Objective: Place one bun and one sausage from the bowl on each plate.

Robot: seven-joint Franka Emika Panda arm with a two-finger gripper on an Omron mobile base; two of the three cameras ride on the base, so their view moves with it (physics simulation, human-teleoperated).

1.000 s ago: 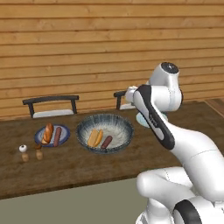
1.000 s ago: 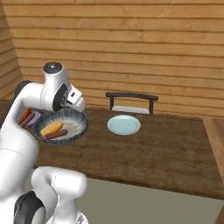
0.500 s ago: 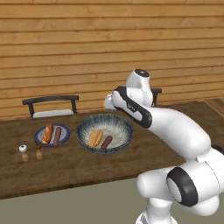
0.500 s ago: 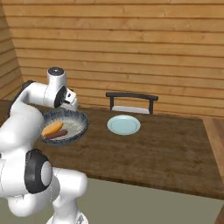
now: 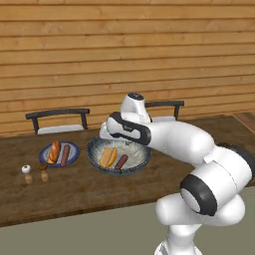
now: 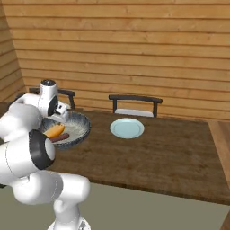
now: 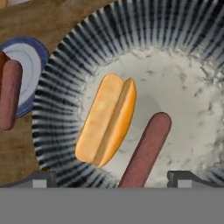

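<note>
The gripper, fingers spread, hung over the bowl holding a bun and sausage, with the blue-rimmed plate left, already filled.

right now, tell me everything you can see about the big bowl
The bowl is large, round and deep, with a dark ribbed rim and a pale grey-blue speckled inside that looks like glazed ceramic. It sits upright on the wooden table, between the blue-rimmed plate and the pale teal plate. Inside lie one bun and one sausage, side by side. The gripper hovers just above it with the jaws spread.
</note>
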